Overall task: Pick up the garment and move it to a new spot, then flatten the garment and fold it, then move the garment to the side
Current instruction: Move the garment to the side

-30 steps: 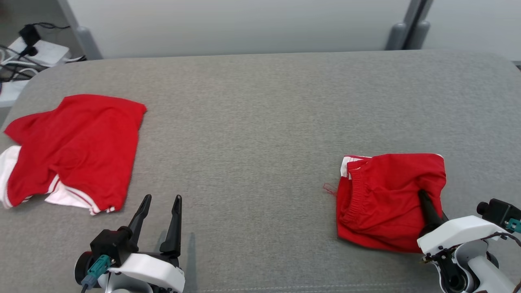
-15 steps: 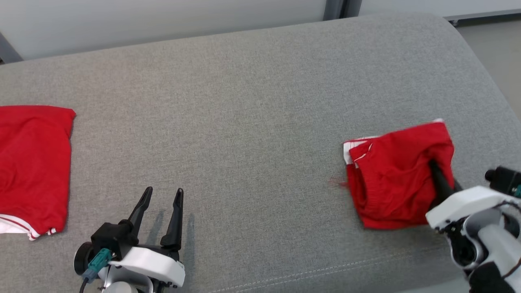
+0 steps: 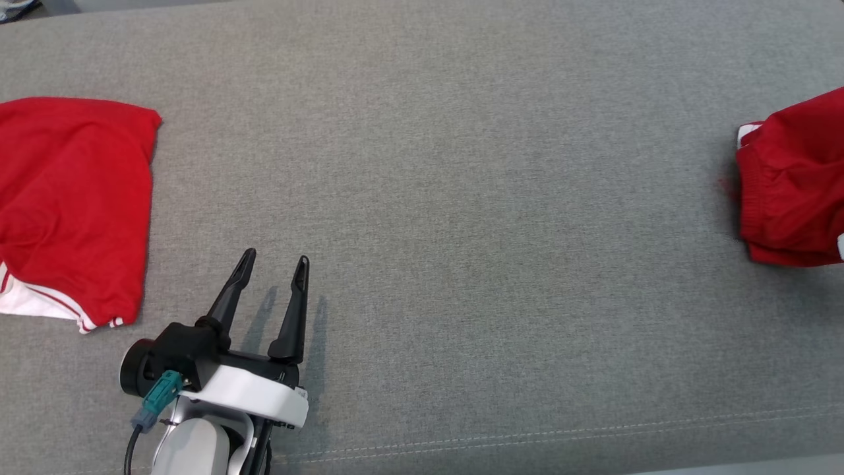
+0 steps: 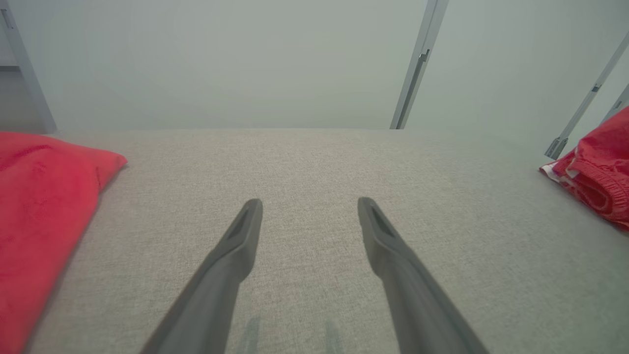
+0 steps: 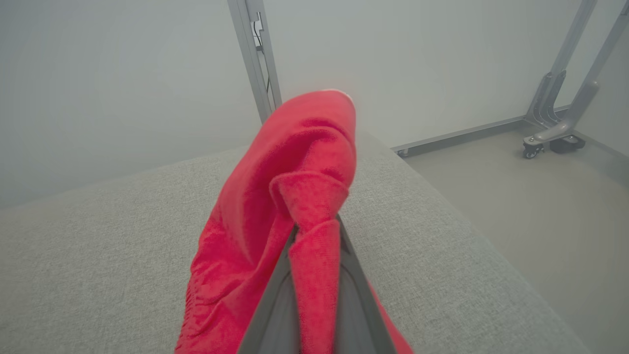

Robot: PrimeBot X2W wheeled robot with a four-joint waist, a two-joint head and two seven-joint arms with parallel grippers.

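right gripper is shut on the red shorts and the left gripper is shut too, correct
No: the left gripper is open, jaws apart above the grey surface, as the left wrist view shows. The right gripper is shut on the shorts.

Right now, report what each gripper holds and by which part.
The right gripper is shut on a bunched fold of the shorts. The left gripper is open and holds nothing.
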